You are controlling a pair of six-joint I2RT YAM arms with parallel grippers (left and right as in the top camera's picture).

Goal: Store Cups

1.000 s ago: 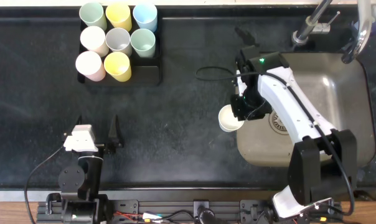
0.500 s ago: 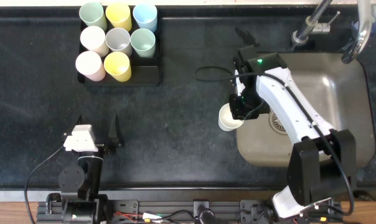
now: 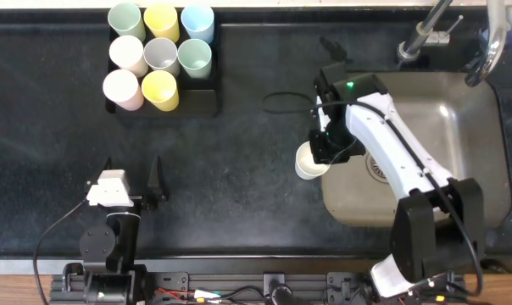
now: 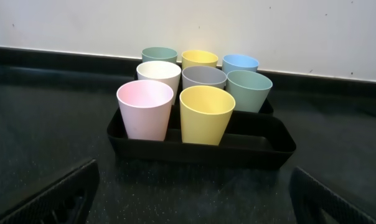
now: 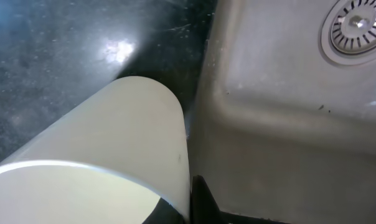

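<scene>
Cream cup (image 3: pixel 308 163) pinched in right gripper (image 3: pixel 322 154) beside sink (image 3: pixel 461 108); left gripper (image 3: pixel 132 167) spread.

The tray (image 3: pixel 207 103) holds 8 cups (image 3: pixel 161 55), 1 corner slot free; bare counter (image 3: pixel 239 169) runs from it to the sink (image 3: pixel 459 110).

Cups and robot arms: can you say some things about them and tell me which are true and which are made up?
1. The tray holds eight cups. True.
2. The right end effector holds a cream cup. True.
3. The left end effector is shut on a cup. False: the left end effector is open and holds nothing.
4. Every slot in the tray is filled. False: one corner slot is bare.
</scene>
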